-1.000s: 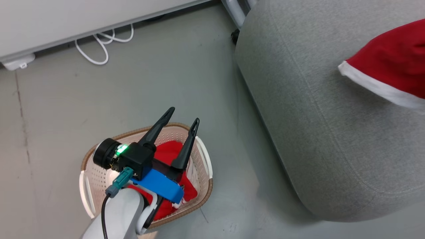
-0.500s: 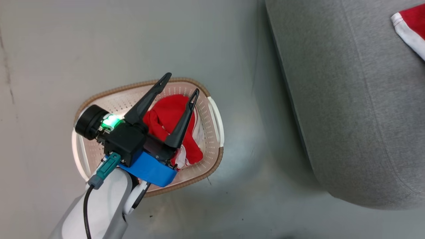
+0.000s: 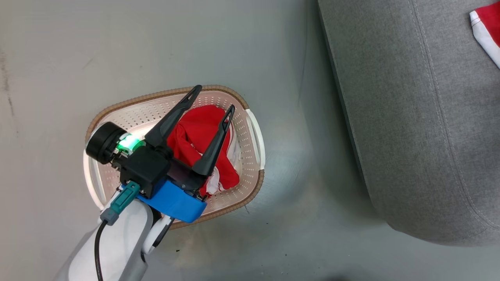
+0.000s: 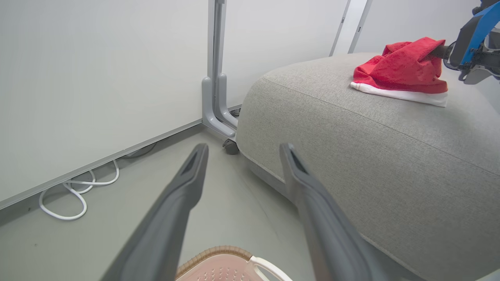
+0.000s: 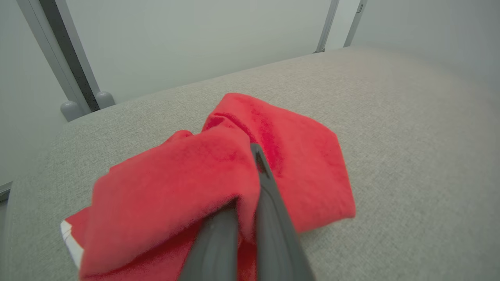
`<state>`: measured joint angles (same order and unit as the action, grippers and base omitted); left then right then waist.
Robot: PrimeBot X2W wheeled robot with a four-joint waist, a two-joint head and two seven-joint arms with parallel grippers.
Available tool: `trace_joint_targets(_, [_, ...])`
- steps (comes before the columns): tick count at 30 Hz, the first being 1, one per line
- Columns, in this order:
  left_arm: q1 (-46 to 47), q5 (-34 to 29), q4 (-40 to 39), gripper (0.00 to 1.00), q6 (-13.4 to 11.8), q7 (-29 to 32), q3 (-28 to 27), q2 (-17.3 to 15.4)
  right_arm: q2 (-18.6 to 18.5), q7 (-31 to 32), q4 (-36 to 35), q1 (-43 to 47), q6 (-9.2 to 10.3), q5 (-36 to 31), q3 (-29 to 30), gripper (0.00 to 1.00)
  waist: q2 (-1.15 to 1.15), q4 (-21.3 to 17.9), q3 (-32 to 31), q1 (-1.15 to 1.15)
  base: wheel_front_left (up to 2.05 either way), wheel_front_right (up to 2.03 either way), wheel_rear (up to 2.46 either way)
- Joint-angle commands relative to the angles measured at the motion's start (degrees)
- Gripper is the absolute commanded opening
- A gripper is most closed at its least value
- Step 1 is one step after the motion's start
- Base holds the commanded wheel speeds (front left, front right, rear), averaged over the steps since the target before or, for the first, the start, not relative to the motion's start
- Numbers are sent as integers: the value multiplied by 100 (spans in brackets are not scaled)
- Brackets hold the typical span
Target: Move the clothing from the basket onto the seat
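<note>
**GARMENT TRANSFER: 1 ITEM ON THE SEAT, 1 IN THE BASKET**

**Handling.** Both red garments appeared soft, light and limp, so neither would keep its shape when lifted. The recommended hold was a pinch on a raised fold near the middle of the bundle, not on the white trim (image 4: 398, 95). This should let the cloth hang evenly and clear the basket rim without snagging.

**Location.** Garment 1 (image 5: 175, 175) lay crumpled on top of the grey seat (image 3: 410, 136). Garment 2 (image 3: 195, 132) lay bunched inside the basket (image 3: 136, 117). The basket stood on the floor (image 3: 195, 39) near the seat but apart from it.

**Jaws.** The right jaws were fully closed on a fold of garment 1. The cloth was pinched between the 2 fingers (image 5: 269, 218) and the rest of it lay on the seat. The left jaws were spread to full width over the basket, above garment 2. They gripped nothing, and no contact with the cloth was evident.
</note>
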<state>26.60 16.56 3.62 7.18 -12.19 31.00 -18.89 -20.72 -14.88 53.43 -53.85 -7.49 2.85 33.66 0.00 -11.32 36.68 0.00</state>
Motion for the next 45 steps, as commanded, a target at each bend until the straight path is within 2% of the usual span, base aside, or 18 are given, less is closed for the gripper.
trace_joint_targets(1, [101,22,40,100,5,-46,24,17,52,-33,86,-111,-1,34,-78,75,0,17,-35,0,0,0,0])
trace_joint_targets(2, [113,36,51,100,5,-50,30,26,22,-34,105,-114,-1,33,-109,100,0,23,-44,0,0,0,0])
trace_joint_targets(15, [30,171,432,100,12,-216,84,192,-70,-38,212,276,-1,132,-479,100,0,168,-435,0,0,0,0])
trace_joint_targets(26, [-290,403,941,100,25,-307,-42,533,127,-38,-372,1249,-1,-70,-814,100,0,413,-1309,0,0,0,0])
trace_joint_targets(30, [-546,443,1040,100,31,-306,-234,702,239,-35,-844,1862,-1,-208,-829,100,0,567,-1743,0,0,0,0])
trace_joint_targets(34, [-851,458,1146,100,36,-307,-534,813,589,13,-1410,2449,-1,-243,-864,100,0,680,-2134,0,0,0,0])
trace_joint_targets(40, [-1353,424,1257,100,41,-307,-1019,1008,1155,340,-2622,3321,-1,-235,-1084,100,0,823,-2657,0,0,0,0])
trace_joint_targets(45, [-1654,358,1281,100,44,-308,-1469,1104,1507,728,-3674,3910,-1,-189,-1501,100,0,873,-2894,0,0,0,0])
